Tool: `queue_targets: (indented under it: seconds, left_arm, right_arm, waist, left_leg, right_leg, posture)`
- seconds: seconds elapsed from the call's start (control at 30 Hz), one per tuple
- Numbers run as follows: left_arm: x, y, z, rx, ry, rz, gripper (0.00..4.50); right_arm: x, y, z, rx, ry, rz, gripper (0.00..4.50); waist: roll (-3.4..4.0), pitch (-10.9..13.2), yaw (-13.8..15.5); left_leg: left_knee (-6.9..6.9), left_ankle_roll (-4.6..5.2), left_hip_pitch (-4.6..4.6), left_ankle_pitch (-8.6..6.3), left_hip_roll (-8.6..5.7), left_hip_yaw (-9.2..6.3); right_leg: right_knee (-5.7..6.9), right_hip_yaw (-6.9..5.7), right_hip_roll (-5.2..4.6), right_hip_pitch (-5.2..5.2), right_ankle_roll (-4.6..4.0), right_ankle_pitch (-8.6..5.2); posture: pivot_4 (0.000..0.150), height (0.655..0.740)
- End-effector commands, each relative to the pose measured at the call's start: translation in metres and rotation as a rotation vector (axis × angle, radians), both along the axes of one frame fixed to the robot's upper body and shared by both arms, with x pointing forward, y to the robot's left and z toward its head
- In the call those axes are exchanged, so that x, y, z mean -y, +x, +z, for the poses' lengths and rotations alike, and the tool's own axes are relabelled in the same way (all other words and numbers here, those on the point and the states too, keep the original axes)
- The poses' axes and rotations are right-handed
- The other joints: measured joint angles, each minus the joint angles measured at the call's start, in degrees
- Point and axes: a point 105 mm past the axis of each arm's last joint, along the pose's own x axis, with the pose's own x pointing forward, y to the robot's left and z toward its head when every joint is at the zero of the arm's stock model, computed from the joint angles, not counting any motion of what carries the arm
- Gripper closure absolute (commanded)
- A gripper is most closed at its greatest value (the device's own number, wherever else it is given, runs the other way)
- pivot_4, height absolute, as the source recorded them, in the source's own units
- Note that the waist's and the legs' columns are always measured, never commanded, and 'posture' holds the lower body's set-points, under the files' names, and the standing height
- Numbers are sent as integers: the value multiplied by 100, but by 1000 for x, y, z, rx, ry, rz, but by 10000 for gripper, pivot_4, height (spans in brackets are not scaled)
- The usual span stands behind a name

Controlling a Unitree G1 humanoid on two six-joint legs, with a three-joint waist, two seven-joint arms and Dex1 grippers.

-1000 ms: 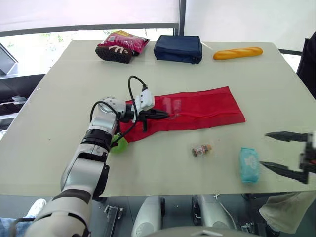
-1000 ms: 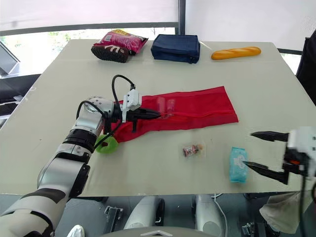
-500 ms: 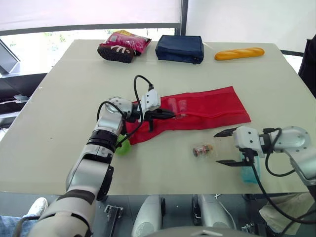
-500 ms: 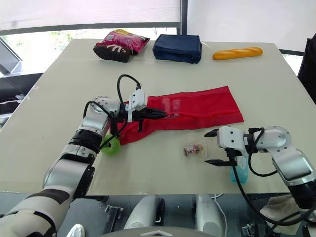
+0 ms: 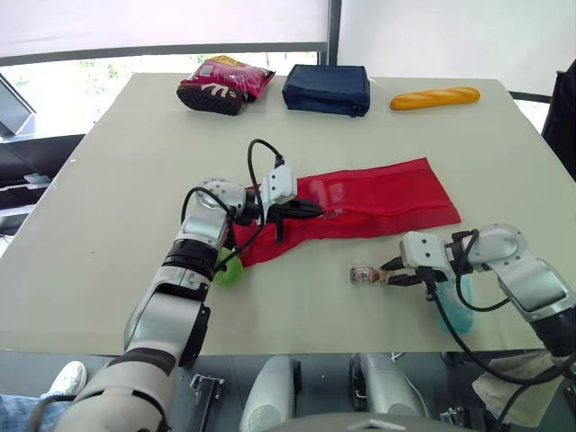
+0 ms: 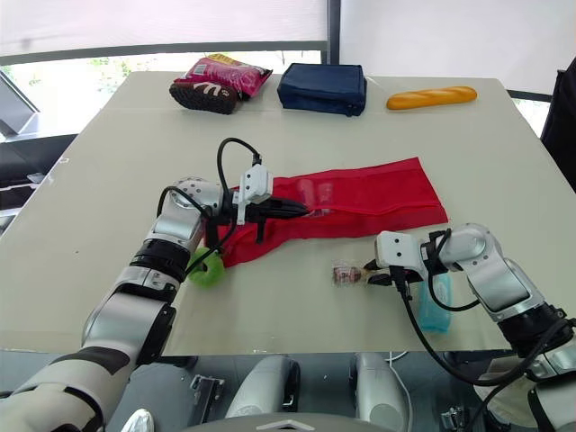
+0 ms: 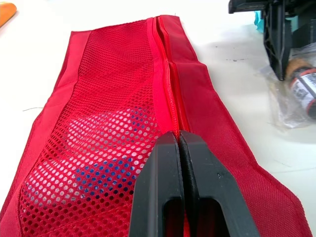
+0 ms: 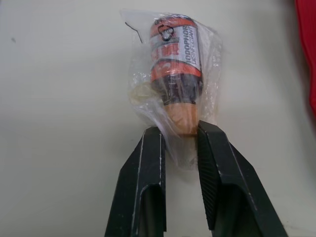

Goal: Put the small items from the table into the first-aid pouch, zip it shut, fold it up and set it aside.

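Pinches the red pouch (image 5: 387,191) at its zip with the left pincer (image 7: 178,136), fingers pressed tight together, cloth caught between them. Shows pale and blue shapes through the mesh of the pouch, flat on the bench (image 5: 117,162). Grips the bottle (image 8: 174,64), sealed in a clear bag, with the right pincer (image 8: 180,129): narrowly parted, one finger on each side of the orange cap end, both against the wrap. Bottle lying on the bench, near the pouch's front edge, apart from it. By the right arm, a teal packet (image 6: 436,306); beside the left forearm, a green ball (image 6: 205,268).
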Motion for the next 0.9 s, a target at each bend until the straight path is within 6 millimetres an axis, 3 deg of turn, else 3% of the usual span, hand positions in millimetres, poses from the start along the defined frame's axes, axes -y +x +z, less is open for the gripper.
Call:
queue_targets:
  seconds: [0.03, 0.13, 0.33, 0.5, 0.77, 0.9]
  left_arm:
    - [3, 0, 7, 38, -12, -13, 45000]
    - [5, 0, 7, 37, -17, -14, 45000]
    - [10, -2, 6, 34, -32, -33, 45000]
    - [17, -5, 7, 36, -42, -55, 45000]
    - [28, -11, 6, 38, -57, -93, 45000]
    - [33, -15, 5, 37, -65, -106, 45000]
  right_arm:
    - [5, -2, 18, 23, 43, -76, 41843]
    - [11, -5, 23, 19, 67, -182, 41843]
    - [27, 3, 27, -5, 123, -576, 41843]
    - [19, 13, 23, -9, 175, -779, 41843]
    - [-7, 29, 31, 3, 260, -866, 41843]
    - [-9, 34, 28, -11, 262, -914, 41843]
  waist:
    - [0, 0, 1]
    - [0, 0, 12]
    - [0, 0, 10]
    - [0, 0, 1]
    - [2, 0, -9]
    - [2, 0, -6]
  left_leg:
    - [0, 0, 0, 0, 0, 0]
    - [1, 0, -3, 0, 0, -1]
    - [3, 0, -3, 0, 1, -3]
    - [6, 0, -2, 0, 6, -3]
    - [6, 0, -7, 0, 3, -4]
    - [5, 1, -10, -1, 2, -7]
  right_leg:
    - [0, 0, 0, 0, 0, 0]
    - [-1, -1, -2, 0, 0, 0]
    - [2, -3, -2, 0, 1, -1]
    - [5, -2, 1, -1, 3, -2]
    - [4, -2, 2, -5, 2, -1]
    - [2, -3, 0, -5, -1, 0]
  posture:
    - [1500, 7134]
    - [1500, 7134]
    - [1500, 7134]
    - [1500, 7134]
    - [1500, 7134]
    - [1500, 7134]
